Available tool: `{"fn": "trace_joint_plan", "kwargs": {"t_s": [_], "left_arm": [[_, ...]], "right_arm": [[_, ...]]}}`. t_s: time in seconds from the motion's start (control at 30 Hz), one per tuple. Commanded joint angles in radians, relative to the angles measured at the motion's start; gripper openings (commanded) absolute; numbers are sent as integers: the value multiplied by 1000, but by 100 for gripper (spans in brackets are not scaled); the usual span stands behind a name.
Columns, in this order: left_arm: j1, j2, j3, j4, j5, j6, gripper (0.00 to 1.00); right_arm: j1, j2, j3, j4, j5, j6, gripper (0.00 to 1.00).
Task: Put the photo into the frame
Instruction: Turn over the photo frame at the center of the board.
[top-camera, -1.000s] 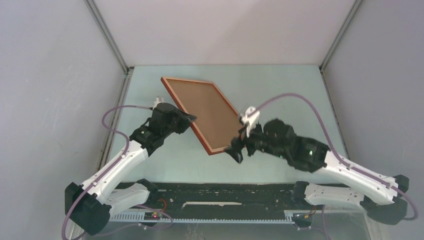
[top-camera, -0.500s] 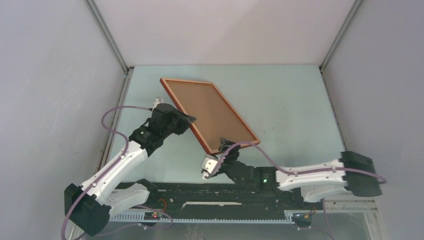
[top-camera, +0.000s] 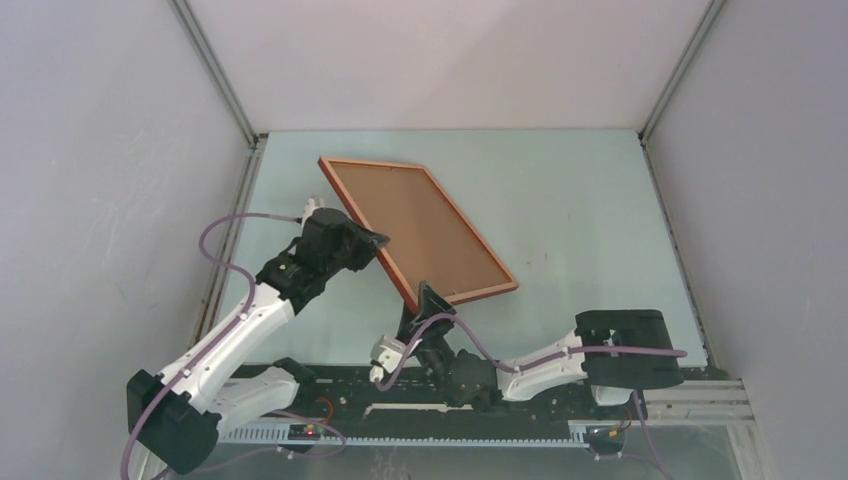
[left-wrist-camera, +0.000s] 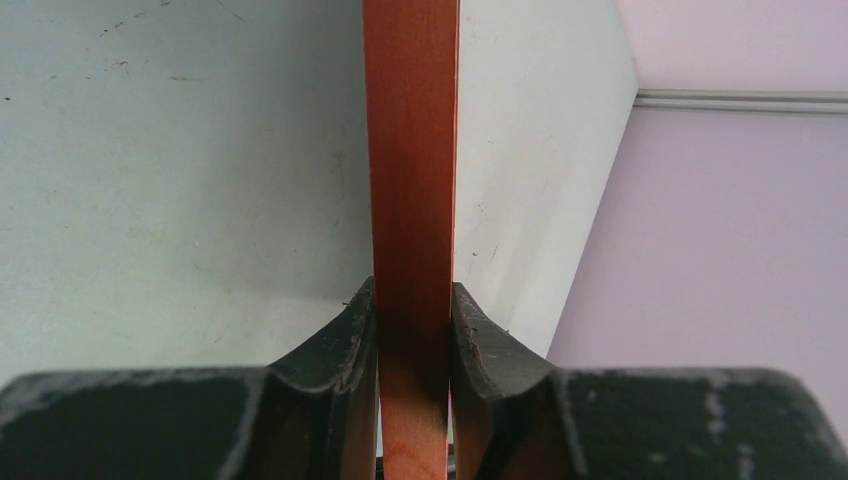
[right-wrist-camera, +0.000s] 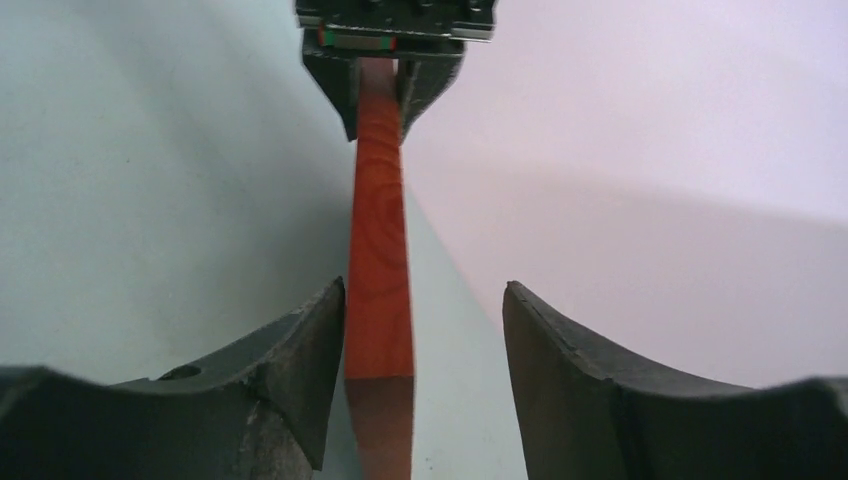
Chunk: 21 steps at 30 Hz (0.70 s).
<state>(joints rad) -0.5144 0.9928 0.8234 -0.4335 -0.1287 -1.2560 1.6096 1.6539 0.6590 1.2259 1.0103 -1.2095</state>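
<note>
Top view, the frame (top-camera: 415, 230): a thin reddish-brown rectangle lying askew over the left-middle of the pale green table (top-camera: 590, 200), its plain brown inner panel turned up to the camera; one corner points to the far left, another toward the arm bases
Top view, left gripper (top-camera: 375, 243): on the frame's left long side, about halfway along, reaching in from the left
Top view, right gripper (top-camera: 425, 300): at the frame's near corner, pointing away from the bases; the right arm lies low along the near edge of the table
Top view, contact with table: cannot tell whether any corner of the frame rests on the surface
Left wrist view, left gripper (left-wrist-camera: 412, 340): clamped on the frame (left-wrist-camera: 410, 150) – both black fingers (left-wrist-camera: 350, 345) press flat on the two faces of the wooden rail, no gap on either side
Left wrist view, frame: seen edge-on, running straight out from the jaws, table on both sides and pale lavender wall further to the right
Right wrist view, right gripper (right-wrist-camera: 422, 300): jaws apart, gripping nothing
Right wrist view, frame (right-wrist-camera: 380, 240): its edge stands between the fingers – close against the one on the picture's left, with a clear gap to the other
Right wrist view, far end: the rail runs up to the left gripper (right-wrist-camera: 382, 95), which pinches it there
</note>
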Motion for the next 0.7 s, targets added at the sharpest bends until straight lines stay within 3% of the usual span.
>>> {"fn": "trace_joint_plan", "kwargs": {"t_s": [0.0, 0.2, 0.3, 0.37, 0.4, 0.5, 0.67], "left_arm": [[7, -34, 59, 1, -54, 47, 0], [8, -34, 62, 1, -56, 52, 0], [9, -40, 66, 0, -66, 68, 0], [9, -53, 62, -2, -82, 75, 0], [8, -60, 62, -4, -91, 81, 3], [8, -85, 77, -33, -128, 101, 20], [8, -166, 160, -77, -172, 240, 75]], "right_arm": [[10, -35, 21, 103, 59, 19, 64], [2, -193, 36, -383, -28, 357, 32], [-22, -236, 47, -463, -51, 443, 18], [-44, -255, 58, -503, -65, 486, 0], [-50, -257, 68, -511, -67, 495, 0], [-60, -257, 87, -478, -85, 501, 0], [-79, -275, 214, -580, -114, 610, 0]]}}
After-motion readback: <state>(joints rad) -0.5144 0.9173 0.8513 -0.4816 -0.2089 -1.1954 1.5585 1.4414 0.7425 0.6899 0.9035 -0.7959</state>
